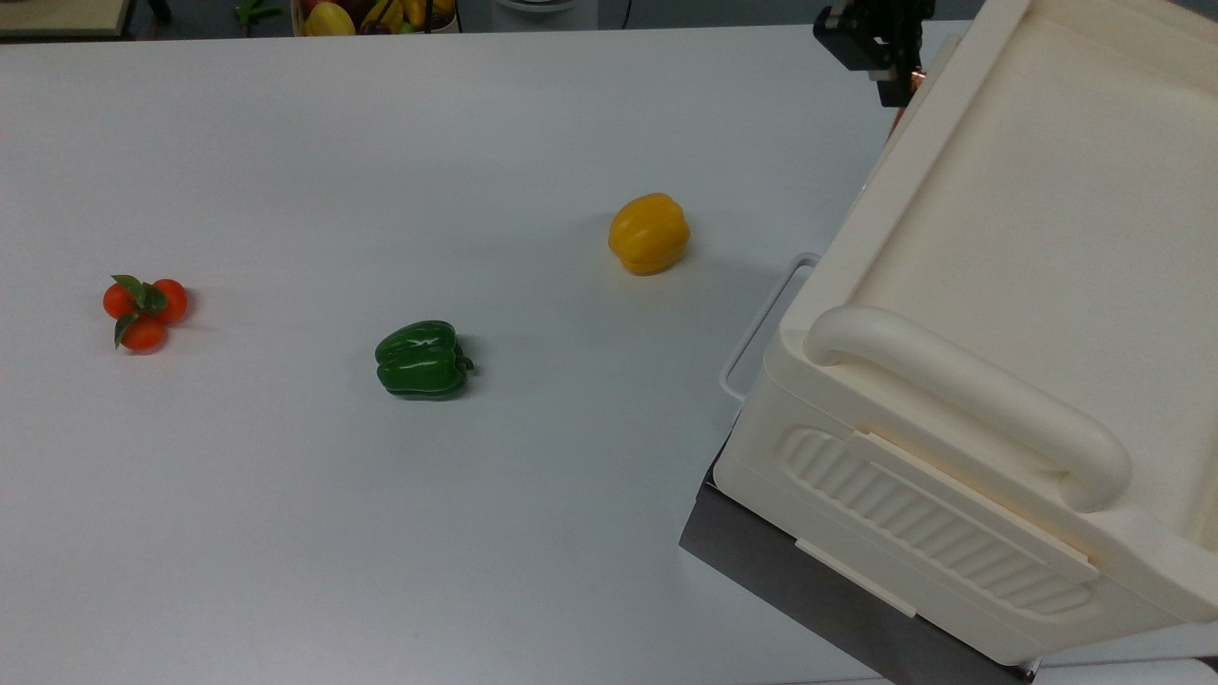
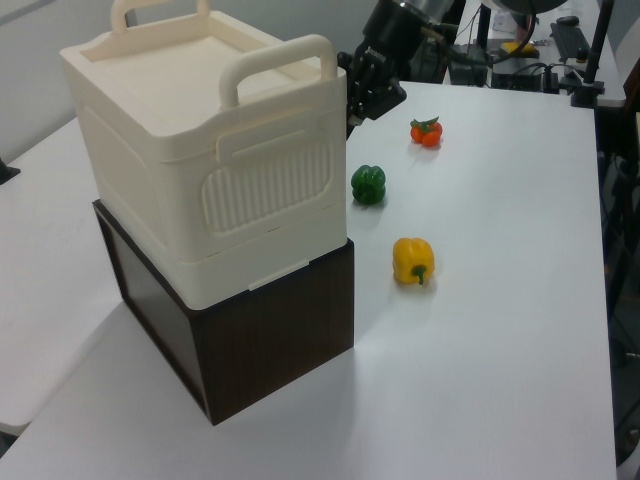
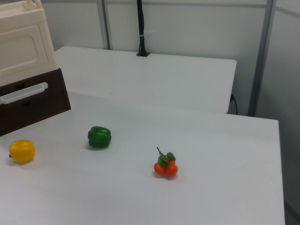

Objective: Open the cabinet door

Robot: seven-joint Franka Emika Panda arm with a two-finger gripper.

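Though shut or very nearly so, cabinet door due for a pull at its handle edge.

Set on the front face of the cream cabinet, at the upper left of the right view and seen edge-on at the upper right of the top view. Probably light, stiff moulded plastic, smooth and a little slippery, made to swing on a hinge rather than lift. Best taken by the narrow copper-orange handle strip along the short edge. Pull gently along the arc, so as not to drag the cabinet off the dark box beneath. Gripper right at that strip, in the top right corner of the top view. Open or closed on it, cannot tell. Farther out on the white table: yellow pepper, green pepper, tomato cluster.
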